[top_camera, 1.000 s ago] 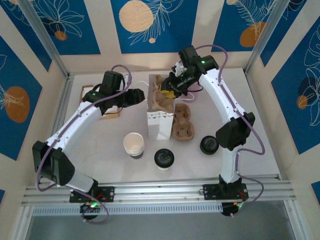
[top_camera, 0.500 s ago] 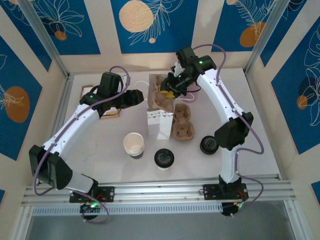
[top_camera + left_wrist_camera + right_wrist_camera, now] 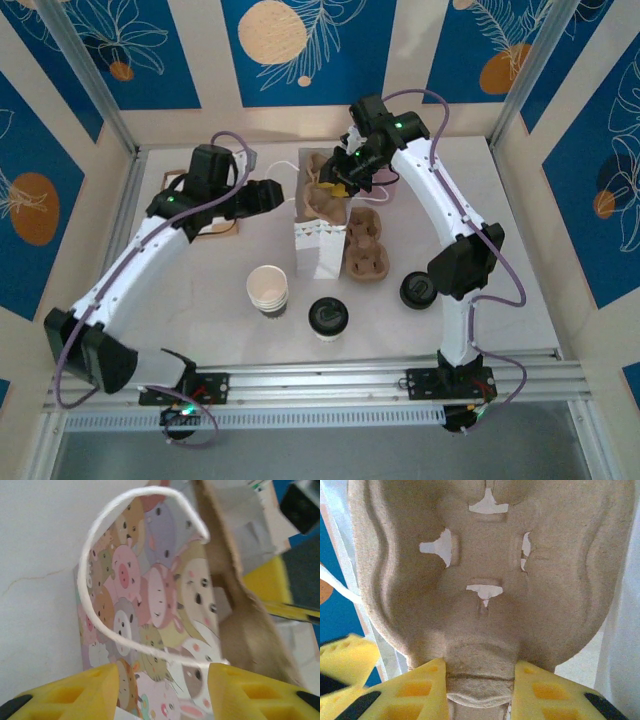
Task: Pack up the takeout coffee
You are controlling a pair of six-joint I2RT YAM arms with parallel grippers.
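The takeout coffee (image 3: 328,318), a whitish cup with a black sip lid, stands at the front middle of the table, far from both grippers. My right gripper (image 3: 345,180) (image 3: 480,690) is shut on the edge of a brown pulp cup carrier (image 3: 325,200) (image 3: 485,555). It holds the carrier upright in the mouth of the cartoon-animal paper bag (image 3: 320,245) (image 3: 150,595). My left gripper (image 3: 275,195) (image 3: 162,690) is open at the bag's left side. The bag's white cord handle (image 3: 100,545) loops just ahead of its yellow fingers.
A second pulp carrier (image 3: 365,243) lies right of the bag. A stack of lidless cream cups (image 3: 268,290) stands front left, and a loose black lid (image 3: 418,290) lies front right beside the right arm. A brown object (image 3: 215,225) lies partly under the left arm.
The left arm's elbow and shoulder have swung left while its gripper stays by the bag. The right gripper has edged slightly left with the carrier.
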